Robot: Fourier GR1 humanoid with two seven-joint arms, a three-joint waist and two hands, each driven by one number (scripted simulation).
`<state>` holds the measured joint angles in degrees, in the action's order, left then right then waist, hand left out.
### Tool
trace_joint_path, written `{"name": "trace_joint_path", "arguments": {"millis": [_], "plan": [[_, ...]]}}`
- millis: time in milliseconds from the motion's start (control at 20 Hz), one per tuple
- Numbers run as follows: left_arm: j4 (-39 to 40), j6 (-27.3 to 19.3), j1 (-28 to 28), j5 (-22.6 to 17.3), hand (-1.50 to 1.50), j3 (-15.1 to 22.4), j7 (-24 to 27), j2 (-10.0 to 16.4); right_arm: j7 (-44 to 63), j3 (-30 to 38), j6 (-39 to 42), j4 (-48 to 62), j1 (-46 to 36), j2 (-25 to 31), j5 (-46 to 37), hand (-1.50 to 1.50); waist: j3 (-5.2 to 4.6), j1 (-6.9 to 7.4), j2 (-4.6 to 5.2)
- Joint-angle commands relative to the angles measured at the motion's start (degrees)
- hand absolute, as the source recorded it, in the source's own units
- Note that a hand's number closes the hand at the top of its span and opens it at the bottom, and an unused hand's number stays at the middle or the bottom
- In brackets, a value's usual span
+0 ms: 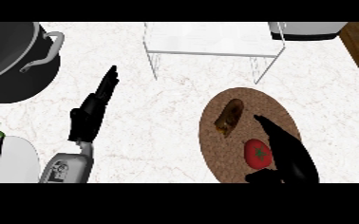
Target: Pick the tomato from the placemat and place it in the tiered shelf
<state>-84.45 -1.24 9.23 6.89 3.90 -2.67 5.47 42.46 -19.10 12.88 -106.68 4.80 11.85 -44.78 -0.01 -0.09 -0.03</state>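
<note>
Right hand (294, 161), lower right of frame: fingers (270, 126) straight and spread, thumb out below tomato (257, 153), holding nothing. Tomato just left of palm, on round brown placemat (217, 157); contact unclear. Brown food item (230, 116) higher on mat. White wire shelf (210, 53) at top centre. Left hand (88, 118) at left, fingers straight, empty. Dark pot (17, 71) upper left.

Round brown placemat (270, 104) on the marble table (161, 123). Red tomato (257, 153) on the mat's lower part, brown oblong item (230, 116) above it. Right hand (289, 154) just right of the tomato, fingers straight, thumb below it. Left hand (91, 116) open, mid-left. White tiered shelf (214, 42) top centre, dark pot (21, 61) top left.
</note>
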Motion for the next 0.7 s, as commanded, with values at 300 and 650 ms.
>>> {"name": "trace_joint_path", "arguments": {"millis": [300, 650], "plan": [[3.64, 3.07, 2.28, -1.02, 0.0, -3.7, 2.14, 1.9, -5.46, -3.4, -0.47, -1.33, 4.81, 2.76, -6.73, 1.5, 0.0, -0.21, -0.01], [2.18, 2.13, 1.47, 0.58, 0.0, -2.0, 0.9, 0.11, 0.27, -10.24, -2.74, 2.93, -3.96, -7.93, -13.86, 1.5, -0.01, 0.49, 0.07]]}}
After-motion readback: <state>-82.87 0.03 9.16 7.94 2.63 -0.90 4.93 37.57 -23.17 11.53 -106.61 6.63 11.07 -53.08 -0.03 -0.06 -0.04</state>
